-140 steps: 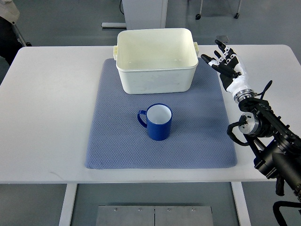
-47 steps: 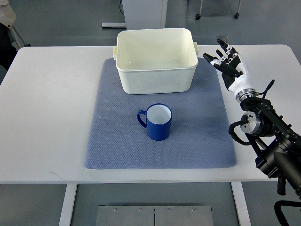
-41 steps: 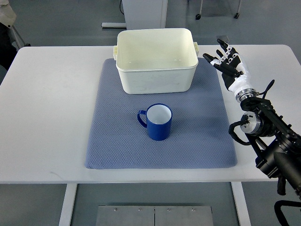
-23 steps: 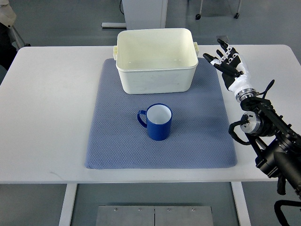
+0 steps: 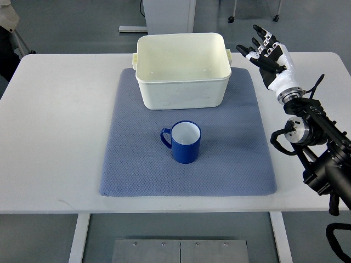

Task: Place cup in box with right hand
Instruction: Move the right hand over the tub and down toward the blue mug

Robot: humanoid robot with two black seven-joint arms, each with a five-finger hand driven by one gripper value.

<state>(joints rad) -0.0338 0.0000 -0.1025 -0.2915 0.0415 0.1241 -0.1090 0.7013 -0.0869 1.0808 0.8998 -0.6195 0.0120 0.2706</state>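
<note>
A blue cup [image 5: 185,142] with a white inside stands upright in the middle of the blue-grey mat [image 5: 137,164], its handle pointing left. Behind it, at the mat's far edge, sits the cream box [image 5: 182,69], with nothing in it. My right hand [image 5: 267,55] hovers above the table to the right of the box, fingers spread and holding nothing, well away from the cup. Its black arm [image 5: 318,148] comes in from the right edge. The left arm does not show.
The mat lies on a white table [image 5: 55,126]. Beyond the table's far edge are a grey floor and furniture legs [image 5: 131,27]. A dark shape [image 5: 8,38] stands at the far left corner.
My right hand has lifted and moved toward the far side, from beside the box's right wall up toward its far right corner. Cup and box have not moved.
</note>
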